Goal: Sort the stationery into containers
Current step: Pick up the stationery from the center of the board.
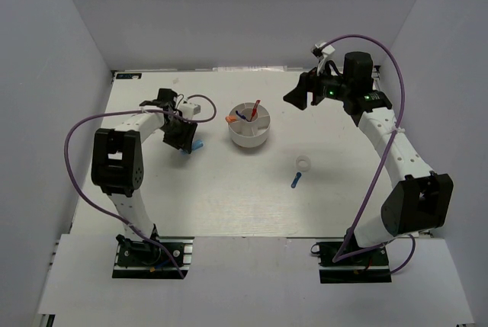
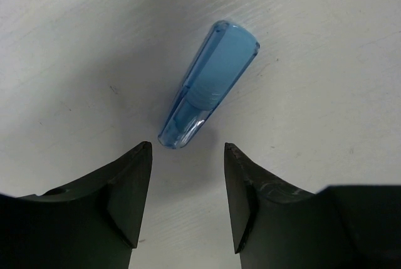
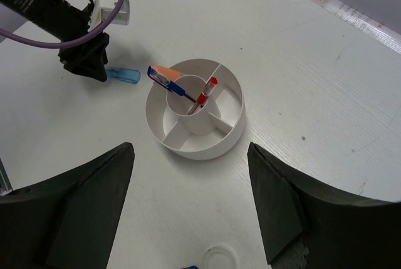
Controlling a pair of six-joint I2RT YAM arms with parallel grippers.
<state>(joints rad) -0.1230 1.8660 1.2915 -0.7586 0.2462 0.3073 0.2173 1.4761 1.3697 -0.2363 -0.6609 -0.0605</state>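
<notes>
Left of the white tub (image 1: 249,142): light-blue capsule (image 2: 210,84) just ahead of the left gripper (image 2: 188,150).
Jaws are held partly apart, empty; the capsule is best straddled across its width before closing.

Looks like a robotics lab test cell: bare white table (image 1: 229,205) boxed in by plain pale walls (image 1: 69,30), left arm (image 1: 118,163) and right arm (image 1: 396,152) bolted at its near edge, purple cables (image 1: 72,140) looping loose, green status light (image 1: 330,92) lit.
</notes>
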